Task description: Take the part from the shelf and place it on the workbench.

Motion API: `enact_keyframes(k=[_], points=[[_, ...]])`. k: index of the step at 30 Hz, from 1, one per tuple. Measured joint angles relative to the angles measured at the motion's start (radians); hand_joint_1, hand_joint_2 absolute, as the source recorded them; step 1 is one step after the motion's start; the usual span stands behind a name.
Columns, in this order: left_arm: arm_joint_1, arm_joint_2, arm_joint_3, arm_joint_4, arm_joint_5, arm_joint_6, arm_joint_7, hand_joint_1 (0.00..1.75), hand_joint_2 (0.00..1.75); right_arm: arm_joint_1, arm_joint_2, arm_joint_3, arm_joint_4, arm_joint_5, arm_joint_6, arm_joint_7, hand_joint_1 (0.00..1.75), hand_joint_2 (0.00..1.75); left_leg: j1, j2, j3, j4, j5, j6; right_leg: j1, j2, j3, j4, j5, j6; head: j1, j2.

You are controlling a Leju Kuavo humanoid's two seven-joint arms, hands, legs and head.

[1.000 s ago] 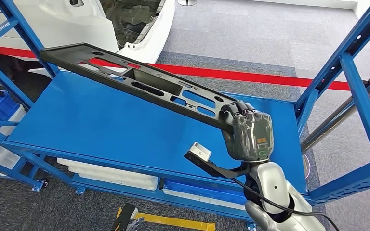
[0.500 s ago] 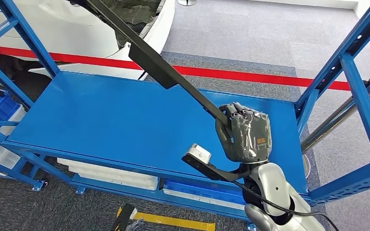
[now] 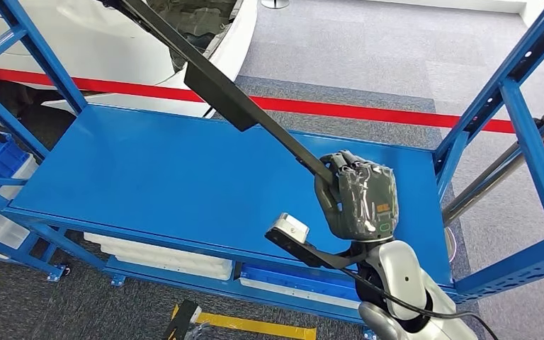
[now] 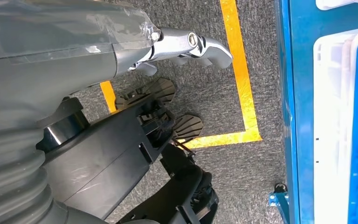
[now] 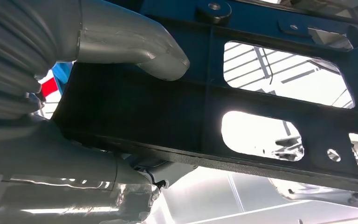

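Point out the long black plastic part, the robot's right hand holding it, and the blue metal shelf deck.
long black plastic part point(image 3: 216, 88), head view, wide mid section.
right hand point(image 3: 358, 195), head view, back of the hand.
blue metal shelf deck point(image 3: 149, 180), head view, bare top surface.

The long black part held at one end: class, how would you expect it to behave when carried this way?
The black part probably stays stiff: it shows no sag though the right robot hand grips one end only. Its cut-outs suggest lightness. Its long overhang could twist or swing in the grip.

grey carpet floor point(image 3: 397, 49) with a red stripe point(image 3: 368, 113), yellow floor tape point(image 4: 242, 70); perhaps a white car body point(image 3: 78, 35) behind.
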Motion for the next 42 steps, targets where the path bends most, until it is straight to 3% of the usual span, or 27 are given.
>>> enact_keyframes(k=[22, 26, 29, 31, 33, 34, 35, 36, 37, 39, 40, 42], points=[[0.0, 0.0, 0.006, 0.0, 0.0, 0.003, 0.0, 0.0, 1.75, -0.011, -0.006, 0.033, -0.003, -0.02, 0.003, 0.006, 1.64, 1.75, -0.003, 0.0, -0.002, 0.005, -0.001, 0.002, -0.005, 0.0, 0.0, 0.0, 0.001, 0.001, -0.001, 0.0], [0.0, 0.002, 0.008, 0.0, 0.0, 0.003, 0.0, 0.0, 1.75, -0.015, -0.006, 0.041, -0.003, -0.027, 0.005, 0.006, 1.64, 1.75, -0.005, 0.0, -0.004, 0.009, -0.002, 0.005, -0.008, -0.001, 0.0, -0.001, 0.004, 0.006, -0.001, 0.0], [-0.001, 0.003, 0.014, 0.0, 0.0, 0.003, 0.0, 0.0, 1.75, -0.021, -0.007, 0.047, -0.003, -0.034, 0.009, 0.007, 1.64, 1.75, 0.001, 0.002, 0.002, -0.001, 0.008, 0.016, -0.007, 0.0, -0.002, 0.005, -0.002, 0.015, -0.002, 0.0], [-0.001, 0.003, 0.016, 0.0, -0.001, 0.003, 0.0, 0.0, 1.75, -0.027, -0.009, 0.05, -0.003, -0.04, 0.01, 0.007, 1.64, 1.75, 0.007, 0.004, 0.007, -0.01, 0.015, 0.023, -0.007, 0.0, -0.03, 0.069, -0.043, 0.02, 0.006, 0.0], [0.0, 0.004, 0.017, 0.0, -0.001, 0.003, 0.0, 0.0, 1.75, -0.03, -0.012, 0.056, -0.003, -0.046, 0.011, 0.007, 1.64, 1.75, 0.007, 0.005, 0.005, -0.01, 0.016, 0.024, -0.009, 0.0, -0.091, 0.196, -0.096, 0.024, 0.016, 0.0], [0.001, 0.004, 0.017, 0.0, -0.001, 0.003, 0.0, 0.0, 1.75, -0.031, -0.012, 0.058, -0.003, -0.049, 0.011, 0.007, 1.64, 1.75, 0.007, 0.005, 0.005, -0.008, 0.016, 0.024, -0.011, 0.0, -0.118, 0.248, -0.107, 0.024, 0.019, 0.0], [0.001, 0.004, 0.017, 0.0, -0.001, 0.003, 0.0, 0.0, 1.75, -0.031, -0.013, 0.061, -0.003, -0.052, 0.01, 0.007, 1.64, 1.75, 0.007, 0.004, 0.005, -0.007, 0.014, 0.023, -0.011, 0.0, -0.132, 0.267, -0.099, 0.024, 0.021, 0.0], [0.001, 0.004, 0.018, 0.0, -0.001, 0.003, 0.0, 0.0, 1.75, -0.031, -0.014, 0.062, -0.003, -0.055, 0.01, 0.007, 1.64, 1.75, 0.007, 0.003, 0.006, -0.005, 0.012, 0.021, -0.012, 0.0, -0.129, 0.249, -0.071, 0.022, 0.023, 0.0], [0.001, 0.004, 0.018, 0.0, -0.001, 0.003, 0.0, 0.0, 1.75, -0.032, -0.015, 0.062, -0.003, -0.058, 0.009, 0.007, 1.64, 1.75, 0.008, 0.001, 0.008, -0.002, 0.008, 0.018, -0.012, 0.0, -0.111, 0.197, -0.03, 0.02, 0.026, 0.0], [0.0, 0.004, 0.018, 0.0, -0.002, 0.002, 0.0, 0.0, 1.75, -0.034, -0.016, 0.062, -0.003, -0.062, 0.008, 0.008, 1.64, 1.75, 0.007, -0.001, 0.008, 0.006, -0.002, 0.009, -0.01, 0.0, -0.071, 0.09, 0.025, 0.014, 0.03, 0.0], [-0.001, 0.004, 0.019, 0.0, -0.002, 0.002, 0.0, 0.0, 1.75, -0.035, -0.016, 0.063, -0.003, -0.063, 0.007, 0.008, 1.64, 1.75, 0.007, -0.001, 0.004, 0.011, -0.006, 0.004, -0.008, 0.0, -0.059, 0.054, 0.031, 0.009, 0.031, 0.0], [-0.002, 0.005, 0.019, 0.0, -0.002, 0.001, 0.0, 0.0, 1.75, -0.036, -0.017, 0.064, -0.003, -0.064, 0.006, 0.008, 1.64, 1.75, 0.006, -0.001, -0.006, 0.018, -0.007, -0.005, -0.004, 0.002, -0.055, 0.034, 0.022, 0.001, 0.027, 0.0]])
